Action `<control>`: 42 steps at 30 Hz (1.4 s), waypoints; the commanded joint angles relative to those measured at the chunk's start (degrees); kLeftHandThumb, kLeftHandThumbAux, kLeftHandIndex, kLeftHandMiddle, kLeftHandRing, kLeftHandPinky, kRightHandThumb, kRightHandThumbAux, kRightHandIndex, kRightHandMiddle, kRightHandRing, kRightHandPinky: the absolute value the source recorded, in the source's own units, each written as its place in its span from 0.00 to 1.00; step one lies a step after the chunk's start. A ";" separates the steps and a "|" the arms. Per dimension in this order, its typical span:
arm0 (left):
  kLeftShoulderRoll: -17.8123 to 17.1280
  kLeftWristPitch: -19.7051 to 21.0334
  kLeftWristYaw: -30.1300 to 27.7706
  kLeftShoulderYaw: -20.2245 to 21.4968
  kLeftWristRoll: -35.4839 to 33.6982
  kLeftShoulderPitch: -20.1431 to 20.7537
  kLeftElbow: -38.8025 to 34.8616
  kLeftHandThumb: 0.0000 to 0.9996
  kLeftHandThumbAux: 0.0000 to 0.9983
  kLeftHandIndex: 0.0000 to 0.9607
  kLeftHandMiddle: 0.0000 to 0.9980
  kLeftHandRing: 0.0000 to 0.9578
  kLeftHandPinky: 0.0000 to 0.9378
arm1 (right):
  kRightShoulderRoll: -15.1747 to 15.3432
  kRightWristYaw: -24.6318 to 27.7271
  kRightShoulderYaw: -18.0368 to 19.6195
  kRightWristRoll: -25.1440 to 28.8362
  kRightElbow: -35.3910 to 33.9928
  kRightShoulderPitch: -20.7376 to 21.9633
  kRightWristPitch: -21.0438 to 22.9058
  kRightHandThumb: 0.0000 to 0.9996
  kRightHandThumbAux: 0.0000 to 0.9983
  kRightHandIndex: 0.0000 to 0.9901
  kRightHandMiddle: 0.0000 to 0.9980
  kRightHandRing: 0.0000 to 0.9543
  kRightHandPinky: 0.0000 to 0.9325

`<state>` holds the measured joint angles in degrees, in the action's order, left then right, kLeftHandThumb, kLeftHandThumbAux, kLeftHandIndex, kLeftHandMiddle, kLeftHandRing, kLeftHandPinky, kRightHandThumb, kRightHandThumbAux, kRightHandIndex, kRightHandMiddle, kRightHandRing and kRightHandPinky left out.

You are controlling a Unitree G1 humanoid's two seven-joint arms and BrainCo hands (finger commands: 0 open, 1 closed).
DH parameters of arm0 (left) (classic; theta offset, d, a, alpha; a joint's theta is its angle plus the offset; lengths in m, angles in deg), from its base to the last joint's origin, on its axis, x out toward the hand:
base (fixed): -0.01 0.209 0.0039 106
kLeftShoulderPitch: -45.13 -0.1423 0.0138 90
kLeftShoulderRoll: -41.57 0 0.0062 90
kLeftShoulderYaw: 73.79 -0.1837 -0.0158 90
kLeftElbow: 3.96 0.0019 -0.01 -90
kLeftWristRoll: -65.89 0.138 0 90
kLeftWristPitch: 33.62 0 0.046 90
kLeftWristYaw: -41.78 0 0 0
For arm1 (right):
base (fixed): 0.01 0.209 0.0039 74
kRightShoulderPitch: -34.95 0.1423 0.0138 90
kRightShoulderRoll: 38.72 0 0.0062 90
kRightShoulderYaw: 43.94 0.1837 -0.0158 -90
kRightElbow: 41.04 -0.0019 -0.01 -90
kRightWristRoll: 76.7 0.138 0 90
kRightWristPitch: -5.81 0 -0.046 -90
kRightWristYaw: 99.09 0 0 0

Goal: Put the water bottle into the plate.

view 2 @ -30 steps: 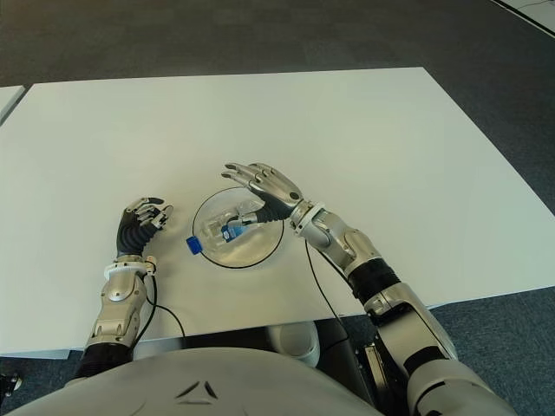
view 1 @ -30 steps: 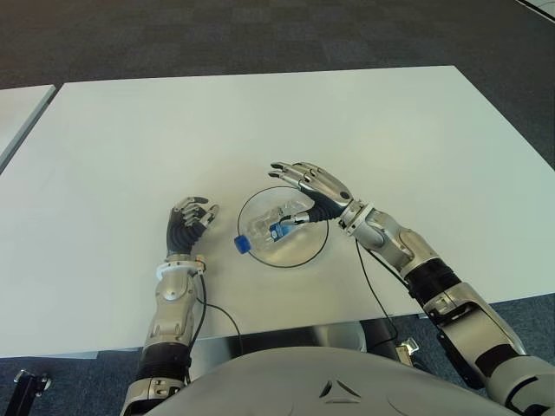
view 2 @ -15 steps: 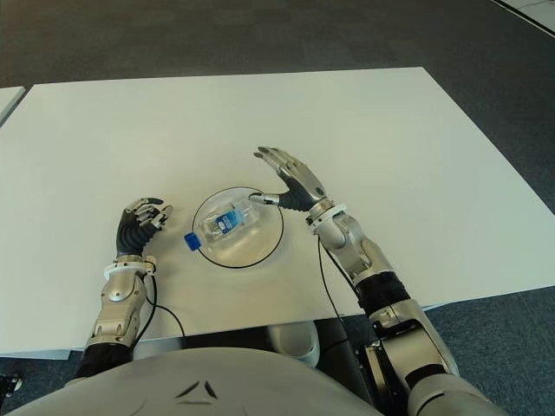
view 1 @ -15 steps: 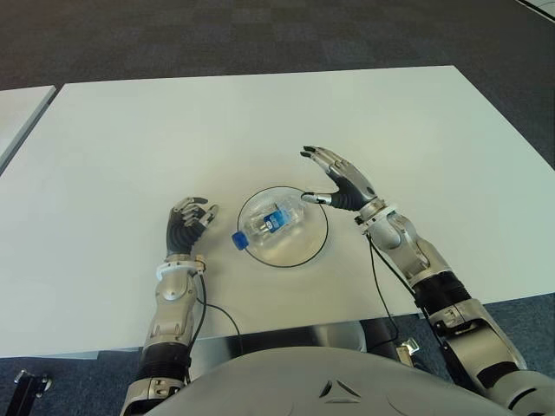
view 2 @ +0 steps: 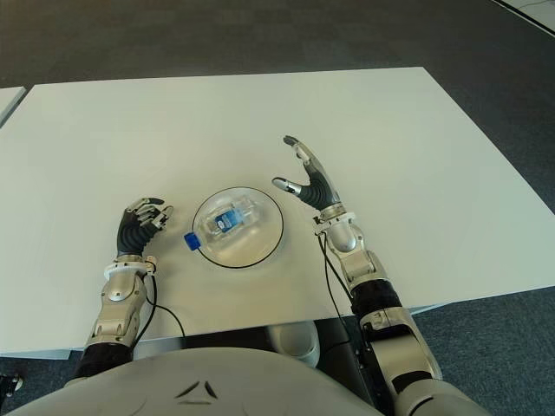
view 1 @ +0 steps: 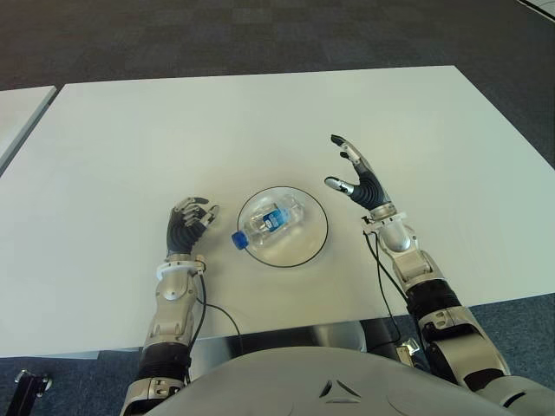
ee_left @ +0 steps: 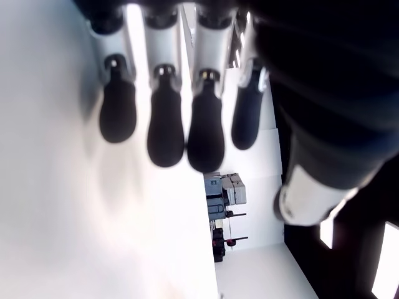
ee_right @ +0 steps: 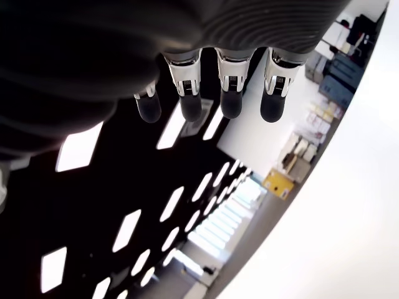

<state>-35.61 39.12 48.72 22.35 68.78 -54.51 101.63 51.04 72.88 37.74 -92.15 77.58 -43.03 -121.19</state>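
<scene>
Right hand point(view 1: 357, 180) raised just beside the plate point(view 1: 314, 245) on its right, fingers spread wide, holding nothing; clear of the rim, likely so as not to disturb the contents. Water bottle point(view 1: 267, 223) on its side inside the plate, blue cap point(view 1: 239, 242) overhanging the left rim. Placement looks done. Left hand point(view 1: 187, 223) left of plate, fingers curled, empty, idle. White table point(view 1: 130, 147) beneath.
</scene>
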 commanded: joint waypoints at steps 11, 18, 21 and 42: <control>0.45 1.53 -0.24 -0.12 -0.35 -0.55 -0.12 0.70 0.72 0.45 0.68 0.69 0.69 | -5.78 -3.94 5.70 4.36 1.87 -4.81 -1.55 0.07 0.75 0.00 0.01 0.01 0.08; 0.43 1.28 -0.04 -0.03 -0.28 -0.49 0.15 0.70 0.72 0.45 0.68 0.69 0.69 | -7.65 0.38 7.50 10.32 -0.38 -8.16 2.49 0.11 0.81 0.00 0.10 0.15 0.27; 0.43 1.28 0.06 0.00 -0.22 -0.46 0.24 0.70 0.72 0.45 0.68 0.70 0.69 | -8.12 1.82 8.21 11.93 -0.39 -8.85 3.16 0.12 0.80 0.01 0.15 0.21 0.32; 0.56 1.03 0.02 0.18 -0.40 -0.23 0.54 0.70 0.72 0.45 0.67 0.69 0.69 | -13.25 7.85 10.77 17.12 3.69 -11.28 1.76 0.07 0.85 0.36 0.47 0.51 0.56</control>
<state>-35.40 39.18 48.72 22.41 68.61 -54.49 101.30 38.96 81.16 48.65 -74.63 81.49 -52.88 -120.16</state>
